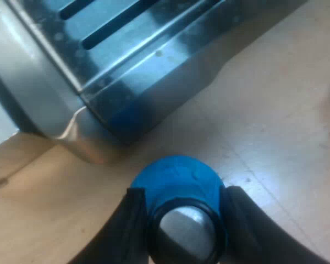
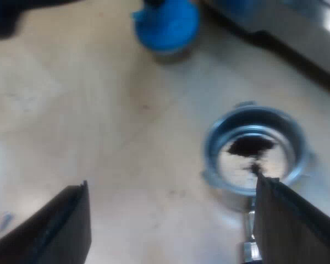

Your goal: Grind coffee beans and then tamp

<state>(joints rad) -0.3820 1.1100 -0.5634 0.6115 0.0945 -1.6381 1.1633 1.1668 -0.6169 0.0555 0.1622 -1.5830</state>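
Both fingers [image 1: 133, 220] of the left gripper [image 1: 184, 198] are closed on the blue round tamper [image 1: 176, 176], while the round metal holder [image 2: 254, 151] is seen far from it, near the wide-open right gripper [image 2: 171, 187].

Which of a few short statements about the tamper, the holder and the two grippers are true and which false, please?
1. The left gripper is shut on the blue tamper. True.
2. The metal holder is locked into the espresso machine. False: it lies loose on the wooden table.
3. The right gripper is open. True.
4. The holder's basket is full to the brim. False: only a small dark patch of coffee grounds lies in it.
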